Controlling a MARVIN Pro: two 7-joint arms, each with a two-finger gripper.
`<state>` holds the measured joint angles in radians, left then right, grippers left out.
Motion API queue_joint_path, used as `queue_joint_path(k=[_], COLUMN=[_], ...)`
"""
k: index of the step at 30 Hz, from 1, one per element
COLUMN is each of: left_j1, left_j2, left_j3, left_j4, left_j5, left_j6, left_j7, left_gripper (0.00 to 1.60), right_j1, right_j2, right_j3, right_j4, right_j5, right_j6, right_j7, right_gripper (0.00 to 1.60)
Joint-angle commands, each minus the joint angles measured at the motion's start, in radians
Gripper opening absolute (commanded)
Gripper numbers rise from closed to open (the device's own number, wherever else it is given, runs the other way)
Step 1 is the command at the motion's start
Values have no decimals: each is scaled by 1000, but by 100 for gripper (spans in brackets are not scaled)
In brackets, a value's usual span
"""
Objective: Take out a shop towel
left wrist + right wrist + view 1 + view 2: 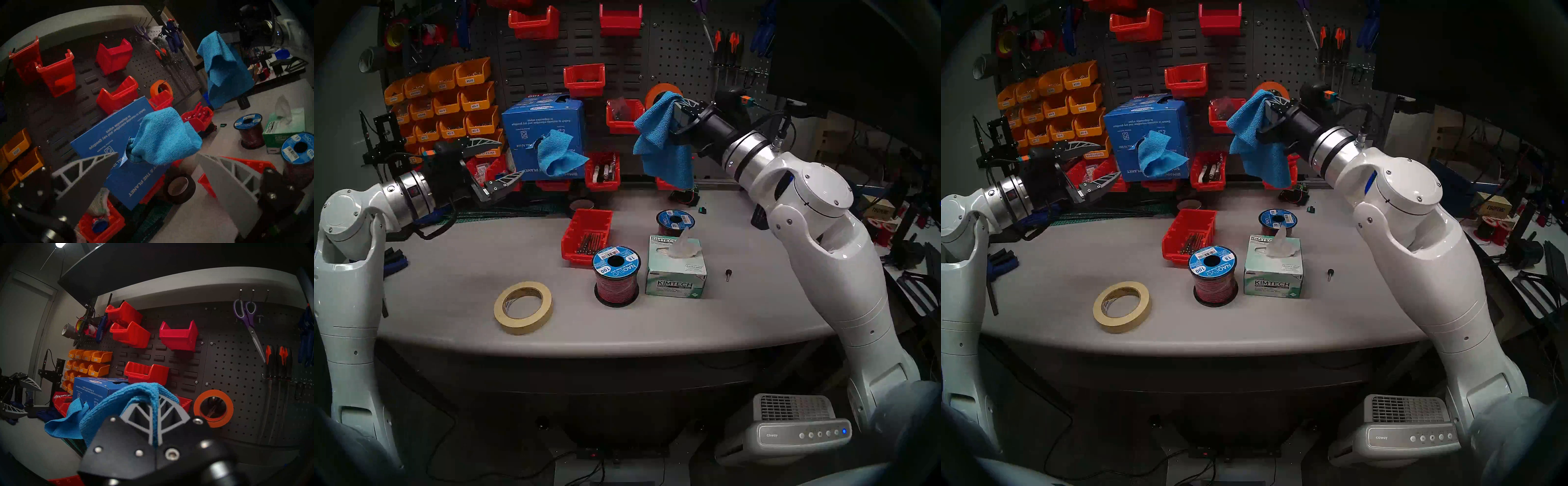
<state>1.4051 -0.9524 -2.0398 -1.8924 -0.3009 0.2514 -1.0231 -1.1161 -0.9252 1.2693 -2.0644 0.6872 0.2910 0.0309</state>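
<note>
1. Both head views look down over the table (449, 281) toward the pegboard (680, 51), nearly alike.
2. Left wrist view, tilted, sits close to the blue carton (108, 135).
3. Right wrist view faces the pegboard, sharing that carton.

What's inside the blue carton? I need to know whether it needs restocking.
Only one blue towel shows, hanging from the slot in the blue carton front. The carton walls hide whatever else is inside. Another shop towel hangs from the right end effector.
</note>
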Motion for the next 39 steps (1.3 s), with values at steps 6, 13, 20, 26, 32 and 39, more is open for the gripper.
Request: queue_joint_path(k=[6,13,20,26,32,39], left_j1=[11,35,64,89,106,111], left_j2=[-32,-47,-72,-86,-101,-123], left_j3=[-95,-92,-85,-83,-81,-64], left_j4=[-84,-137,-196,-221,-241,-256], left_j5=[-143,-178,-181,-173,-169,-160], left_j6=[208,296,356,376,395,405], left_j7=[-47,-91,-105,-111,-110,-93], left_gripper=[160,160,160,160,160,160], right_j1=[-193,-294,-399,-492,-585,-686], right_j2=[129,175,194,196,179,146], right_j3=[121,198,259,314,383,443], right_j4=[-138,-198,-241,-244,-256,-282], right_j5=[41,63,82,89,91,80], right_j6=[-38,-46,-48,-44,-55,-54], right_j7=[-64,-102,-152,-200,-240,-259], right_gripper=[0,0,0,0,0,0])
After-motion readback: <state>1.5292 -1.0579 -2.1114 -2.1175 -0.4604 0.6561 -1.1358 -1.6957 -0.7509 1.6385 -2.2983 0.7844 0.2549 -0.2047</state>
